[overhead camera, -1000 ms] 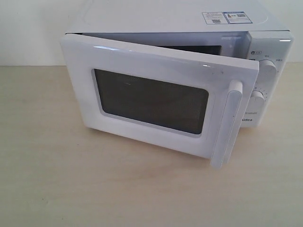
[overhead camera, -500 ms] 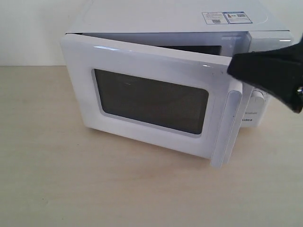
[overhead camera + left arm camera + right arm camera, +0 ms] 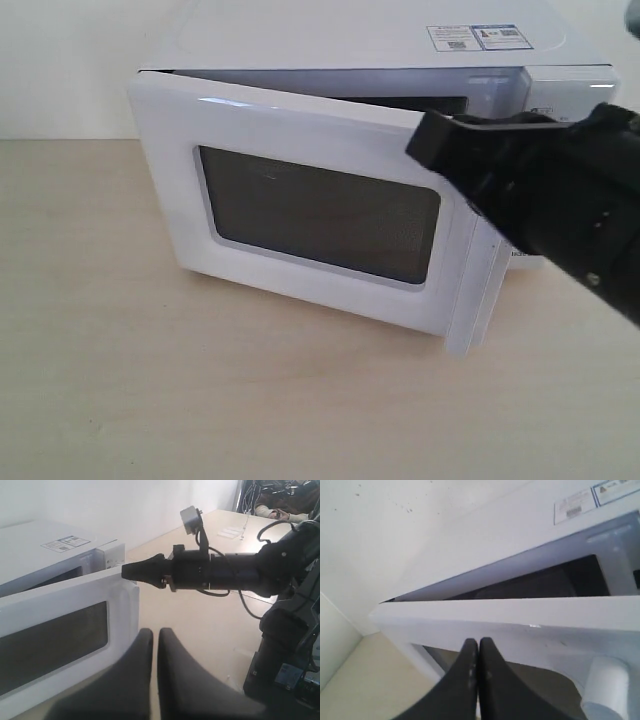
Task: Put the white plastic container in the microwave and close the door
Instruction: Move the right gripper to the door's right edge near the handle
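The white microwave (image 3: 350,40) stands on the table with its door (image 3: 300,130) ajar, swung partway out on its left hinge. My right gripper (image 3: 425,142) reaches in from the right, shut and empty, its tip at the door's upper free corner above the bar handle (image 3: 468,305). The right wrist view shows the right gripper (image 3: 478,642) close against the door's outer face (image 3: 520,615), just below its top edge, with the handle (image 3: 605,685) beside it. My left gripper (image 3: 155,632) is shut, empty, and held back from the door (image 3: 65,595). The white plastic container is hidden; the cavity looks dark.
The pale wooden table (image 3: 200,400) spreads in front and to the left of the microwave. A white wall runs behind it. The right arm (image 3: 560,200) covers the dials and part of the control panel (image 3: 565,85). The dark robot base (image 3: 290,655) stands at the table's side.
The right arm has come in from the right and moved left until its tip is at the door's upper free corner. The door stands at the same angle as before.
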`<action>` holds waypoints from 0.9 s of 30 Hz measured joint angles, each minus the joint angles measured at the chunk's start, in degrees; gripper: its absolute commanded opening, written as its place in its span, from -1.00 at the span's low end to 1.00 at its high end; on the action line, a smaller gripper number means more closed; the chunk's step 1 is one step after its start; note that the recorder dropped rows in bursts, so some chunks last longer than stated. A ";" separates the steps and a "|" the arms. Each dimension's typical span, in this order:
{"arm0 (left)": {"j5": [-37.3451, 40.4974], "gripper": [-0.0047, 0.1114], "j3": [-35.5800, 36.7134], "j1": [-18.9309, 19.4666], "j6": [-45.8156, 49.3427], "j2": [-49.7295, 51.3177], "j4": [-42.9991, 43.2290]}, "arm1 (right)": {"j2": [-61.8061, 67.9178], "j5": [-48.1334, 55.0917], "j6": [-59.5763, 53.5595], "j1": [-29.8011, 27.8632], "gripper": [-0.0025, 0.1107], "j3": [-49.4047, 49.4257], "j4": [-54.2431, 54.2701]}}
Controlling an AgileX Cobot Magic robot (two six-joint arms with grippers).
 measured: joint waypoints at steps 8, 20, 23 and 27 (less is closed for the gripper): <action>0.00 -0.84 0.00 0.00 0.00 0.00 0.00 | 15.28 -14.79 12.23 2.61 -0.96 0.00 -3.10; 0.13 -0.84 0.14 0.00 0.00 0.00 0.00 | 26.41 -9.09 12.12 -10.27 -0.96 -8.62 -6.58; 0.13 -0.84 0.14 0.00 0.00 0.00 0.00 | 26.41 -6.70 8.96 -13.13 -0.96 -10.59 -6.58; 0.13 -0.84 0.14 0.00 0.00 0.00 0.00 | 26.41 -1.71 5.84 -16.63 -0.96 -12.36 -6.58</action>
